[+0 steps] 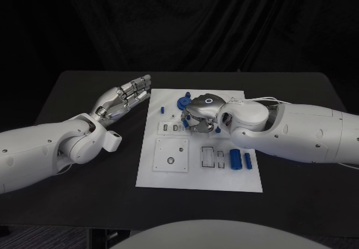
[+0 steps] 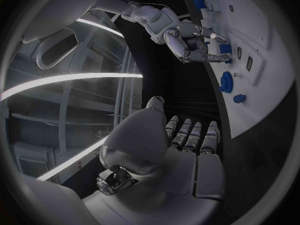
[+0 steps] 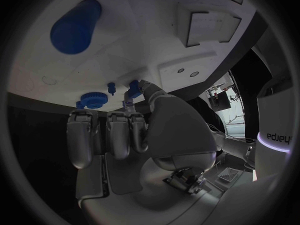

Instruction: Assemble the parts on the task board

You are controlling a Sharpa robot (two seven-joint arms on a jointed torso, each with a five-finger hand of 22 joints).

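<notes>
The right hand (image 1: 201,115) hangs over the middle of the flat white task board (image 1: 224,181). Its fingers (image 3: 119,135) are curled in, and the thumb and a fingertip pinch a small blue part (image 3: 134,87). The left hand (image 1: 123,98) is held in the air above the black tabletop (image 1: 74,104), just beside the board, fingers straight, close together and holding nothing. A round blue gear (image 1: 184,101) sits near the board's far edge. Two blue pegs (image 1: 240,158) lie near its right side.
</notes>
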